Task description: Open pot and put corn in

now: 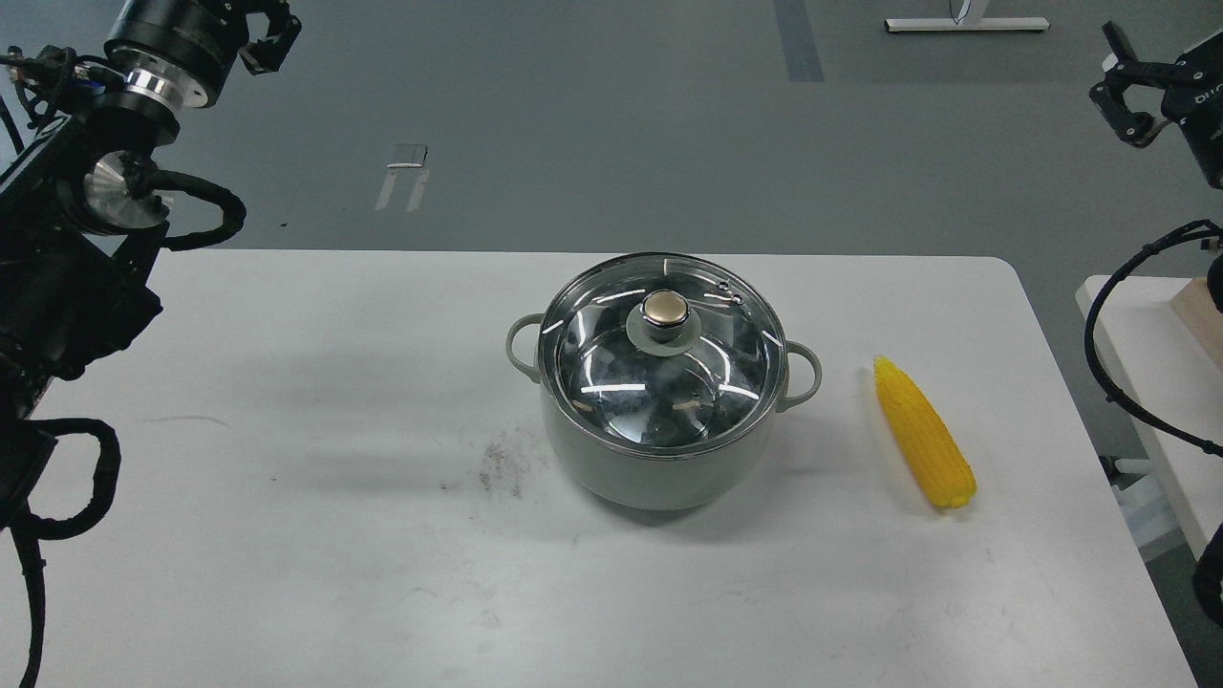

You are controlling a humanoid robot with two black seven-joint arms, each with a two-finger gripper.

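Corn (923, 433) lies right of pot (661, 380), below right pincer (1127, 96).

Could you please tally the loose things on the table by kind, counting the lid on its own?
Pot: 1
Glass lid, sitting on the pot: 1
Ear of corn, right of the pot: 1
Total: 3

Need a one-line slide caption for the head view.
Lidded pot at table centre, corn to its right, both tools raised and clear.
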